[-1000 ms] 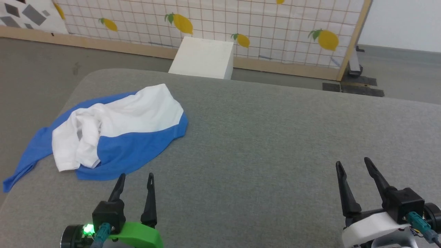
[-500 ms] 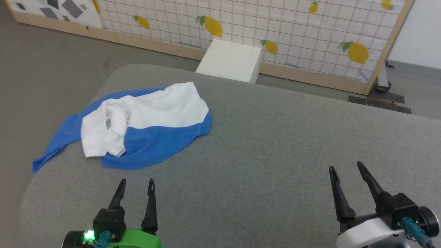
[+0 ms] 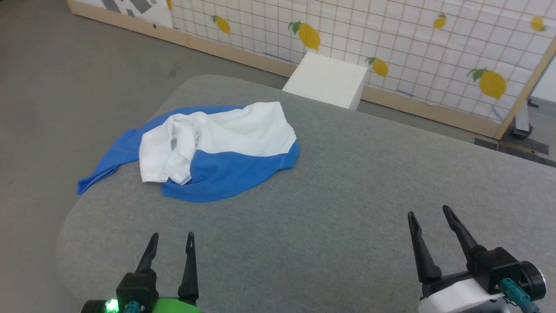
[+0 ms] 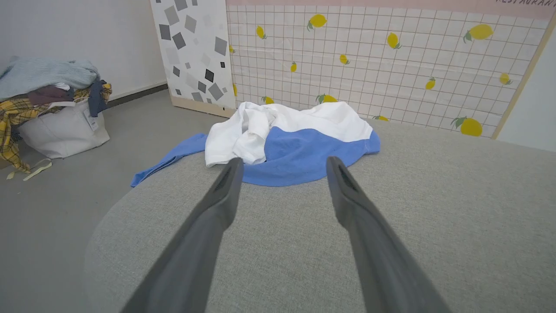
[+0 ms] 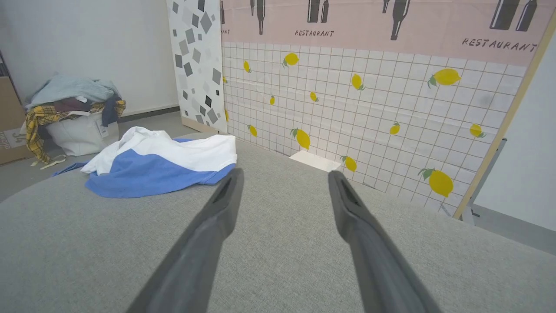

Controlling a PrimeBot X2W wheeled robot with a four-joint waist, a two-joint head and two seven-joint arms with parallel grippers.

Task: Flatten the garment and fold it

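Left gripper (image 3: 172,234) and right gripper (image 3: 428,211) point forward over the grey counter (image 3: 347,174), jaws apart, shirt (image 3: 226,148) crumpled beyond the left.

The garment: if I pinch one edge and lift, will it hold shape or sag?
Probably sags: the garment lies crumpled in soft folds, so it looks floppy and light. Its blue sleeve droops over the table edge, so a push that way could slide it off. Pushed, it would likely bunch rather than glide.

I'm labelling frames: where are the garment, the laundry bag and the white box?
garment (image 3: 234,174), head view, blue lower panel.
laundry bag (image 4: 65,130), left wrist view, white side.
white box (image 3: 325,79), head view, top face.
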